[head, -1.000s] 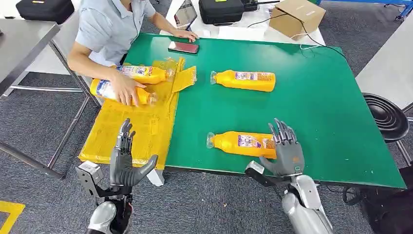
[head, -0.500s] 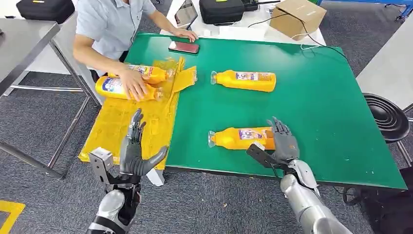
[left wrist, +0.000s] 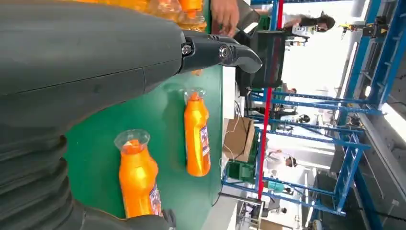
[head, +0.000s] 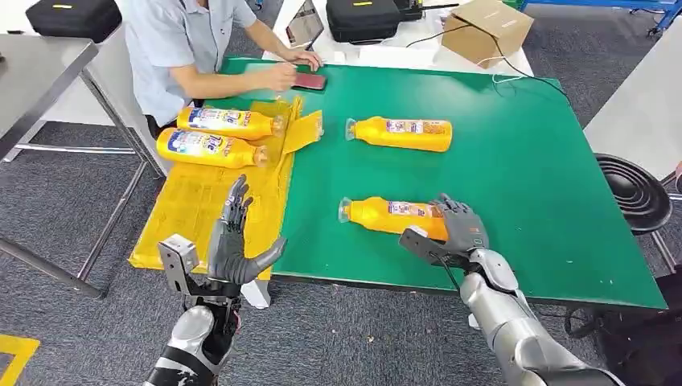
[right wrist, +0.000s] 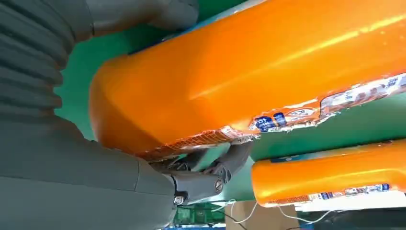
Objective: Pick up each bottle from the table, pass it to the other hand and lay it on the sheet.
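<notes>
An orange bottle (head: 384, 215) lies near the front of the green table (head: 531, 185), cap pointing left. My right hand (head: 460, 231) grips its base; in the right wrist view the fingers (right wrist: 210, 168) curl under the bottle (right wrist: 268, 62) and the thumb lies over it. A second orange bottle (head: 402, 133) (right wrist: 330, 175) lies farther back. Two more bottles (head: 229, 121) (head: 211, 148) lie on the yellow sheet (head: 193, 217). My left hand (head: 236, 245) (left wrist: 95, 72) is open with its fingers spread, held upright over the sheet's near edge. The left wrist view shows both table bottles (left wrist: 139, 177) (left wrist: 197, 134).
A person (head: 181, 40) sits at the table's far left corner with a hand on a red phone (head: 310, 80). A cardboard box (head: 482, 28) and a black case (head: 362, 16) stand behind the table. A black stool (head: 639, 193) is at the right.
My right hand has closed around the near bottle's base, and the bottle has shifted slightly away from me. The person's hand left the sheet's bottles for the phone. My left hand rose slightly.
</notes>
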Tool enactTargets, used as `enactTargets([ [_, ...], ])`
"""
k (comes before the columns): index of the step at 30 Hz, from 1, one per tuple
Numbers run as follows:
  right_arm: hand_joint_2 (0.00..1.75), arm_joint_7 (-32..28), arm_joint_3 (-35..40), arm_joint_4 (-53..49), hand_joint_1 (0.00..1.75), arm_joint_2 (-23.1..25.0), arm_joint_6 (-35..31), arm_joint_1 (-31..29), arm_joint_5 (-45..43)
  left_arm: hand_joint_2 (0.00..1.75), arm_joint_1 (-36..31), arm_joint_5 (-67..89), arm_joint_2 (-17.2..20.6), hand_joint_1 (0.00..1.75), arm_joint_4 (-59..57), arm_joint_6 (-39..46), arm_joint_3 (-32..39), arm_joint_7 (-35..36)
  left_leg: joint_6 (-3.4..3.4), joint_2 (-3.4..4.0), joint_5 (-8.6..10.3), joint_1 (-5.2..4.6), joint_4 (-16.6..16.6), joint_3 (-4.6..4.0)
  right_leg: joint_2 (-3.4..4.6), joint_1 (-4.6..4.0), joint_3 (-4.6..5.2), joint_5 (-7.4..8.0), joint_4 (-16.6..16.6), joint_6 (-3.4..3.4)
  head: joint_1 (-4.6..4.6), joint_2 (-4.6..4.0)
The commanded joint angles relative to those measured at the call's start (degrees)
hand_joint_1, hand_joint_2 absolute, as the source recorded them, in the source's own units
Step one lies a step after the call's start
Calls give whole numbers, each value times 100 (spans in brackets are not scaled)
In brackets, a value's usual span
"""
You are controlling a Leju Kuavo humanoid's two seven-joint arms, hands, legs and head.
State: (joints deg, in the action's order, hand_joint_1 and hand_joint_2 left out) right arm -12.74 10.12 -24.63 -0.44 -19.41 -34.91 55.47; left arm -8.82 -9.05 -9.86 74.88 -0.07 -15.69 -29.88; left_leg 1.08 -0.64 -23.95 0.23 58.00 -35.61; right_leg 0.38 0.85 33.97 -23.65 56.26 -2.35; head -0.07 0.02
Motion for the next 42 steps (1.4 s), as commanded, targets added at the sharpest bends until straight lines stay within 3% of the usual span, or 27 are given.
enactTargets([
  [1, 175, 1113, 670, 757, 175, -181, 1198, -176, 486, 175, -327, -193, 63, 0, -488, -187, -142, 159, -7, -10, -2, 5, -9, 22, -19, -7, -28, -6, -10, 11, 0, 0],
  [4, 175, 913, 580, 660, 175, -152, 981, -126, 388, 175, -327, -193, 68, 0, -502, -183, -143, 159, -6, 6, -5, 7, -9, 46, 8, -9, -42, -2, -14, 8, -2, 0],
  [6, 175, 261, 205, 493, 175, -35, 833, 19, -115, 175, -282, -172, 39, 0, -466, 9, -63, 170, -10, -8, -7, 9, -17, 62, -8, -11, -56, -1, -26, 13, 4, 0],
  [7, 175, 252, 201, 494, 175, -21, 825, 33, -123, 175, -278, -172, 40, 0, -464, 9, -65, 170, -6, -5, -12, 8, -12, 67, -2, -11, -64, -6, -20, 10, 2, 0],
  [8, 175, -372, -250, 290, 175, 135, 835, 187, -766, 175, -255, -203, -70, 0, -546, 521, 116, 470, -8, -3, -9, 8, -16, 69, 0, -12, -63, -2, -24, 13, 0, 0],
  [24, 175, -392, -245, 293, 175, 184, 809, 211, -785, 175, -259, -208, -50, 0, -552, 532, 98, 482, -7, 16, -19, 6, -8, 66, 26, -13, -59, -2, -12, 8, 0, 0],
  [25, 175, -604, -333, 213, 175, 212, 779, 240, -942, 175, -283, -319, -134, 0, -671, 776, 211, 706, -9, 11, -17, 6, -14, 71, 18, -14, -66, -2, -18, 11, 0, 0],
  [26, 175, -1198, -604, -17, 175, 370, 675, 359, -1478, 175, -405, -515, -185, 0, -996, 1259, 255, 1275, -8, 14, -18, 7, -11, 71, 22, -14, -65, -2, -16, 10, 0, 0],
  [30, 175, -1789, -363, -1177, 175, 745, 551, 741, -2367, 175, -511, -1145, -80, 0, -1635, 988, -50, 1212, -11, 23, -17, 5, -18, 76, 31, -10, -66, 0, -17, 13, 2, 0],
  [34, 175, -1966, 172, -2627, 175, 787, 549, 1261, -3458, 175, -462, -1368, -11, 0, -1566, 991, -344, 1116, -13, 20, -24, 3, -9, 50, 28, -9, -39, -9, -2, 15, 0, 0],
  [38, 175, -2117, 547, -3810, 175, 738, 786, 1693, -4215, 175, -279, -1437, 267, 0, -1149, -43, -910, 1115, -8, 12, -22, 4, -4, 18, 26, -8, -16, -12, 2, 8, -2, 0],
  [42, 175, -2225, 709, -4516, 175, 804, 748, 2075, -4591, 175, -125, -1161, 343, 0, -1096, -451, -1328, 1327, -8, 15, -30, 2, -6, 18, 30, -5, -20, -20, 0, 9, 0, 0],
])
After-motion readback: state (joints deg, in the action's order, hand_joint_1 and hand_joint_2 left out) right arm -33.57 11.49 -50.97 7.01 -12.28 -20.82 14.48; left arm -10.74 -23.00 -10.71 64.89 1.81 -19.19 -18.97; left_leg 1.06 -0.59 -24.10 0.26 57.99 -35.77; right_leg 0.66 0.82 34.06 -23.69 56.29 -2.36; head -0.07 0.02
